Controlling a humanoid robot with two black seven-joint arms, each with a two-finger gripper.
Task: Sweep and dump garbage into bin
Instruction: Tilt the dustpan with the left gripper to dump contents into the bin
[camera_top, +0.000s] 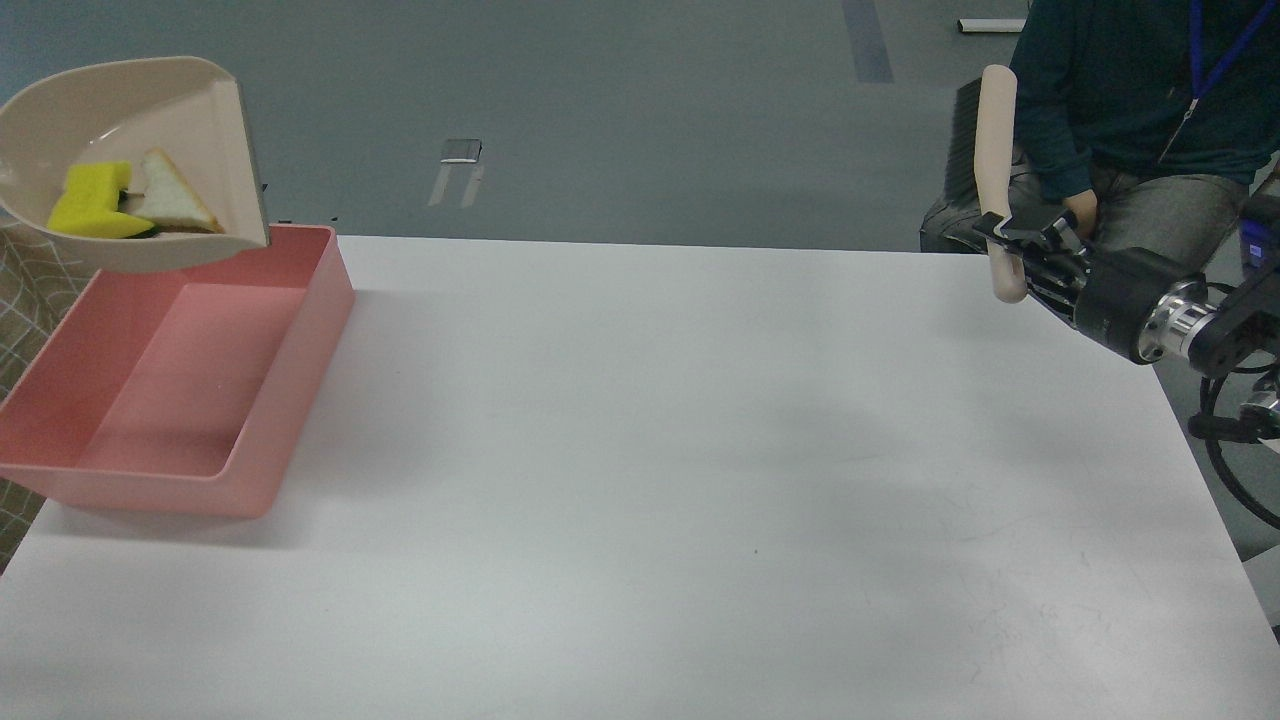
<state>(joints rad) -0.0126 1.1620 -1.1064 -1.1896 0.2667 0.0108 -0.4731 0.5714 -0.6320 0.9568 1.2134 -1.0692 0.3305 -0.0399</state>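
My right claw is clenched around the beige handle of the brush, gripping it low on the handle so that a short stub of handle hangs below my fingers while the rest rises above them. The brush stands nearly upright, with its dark bristles on the side of the handle away from my arm. This claw sits over the far right edge of the white tabletop, and just behind it a seated person in a dark top is partly visible.

Well apart from that claw, across the whole width of the tabletop to its left, the beige dustpan hangs in the air. My left claw is out of view, so I cannot tell how the dustpan is held. Inside the pan lie a yellow sponge piece with a dark green layer at its lower edge and, touching it on the side nearer my right claw, a pale triangular piece with a brownish underside. The thin stick cannot be made out in the pan.

Directly below the dustpan's lower rim sits the pink bin, resting on the left end of the tabletop. Its inside shows only bare pink floor and walls.
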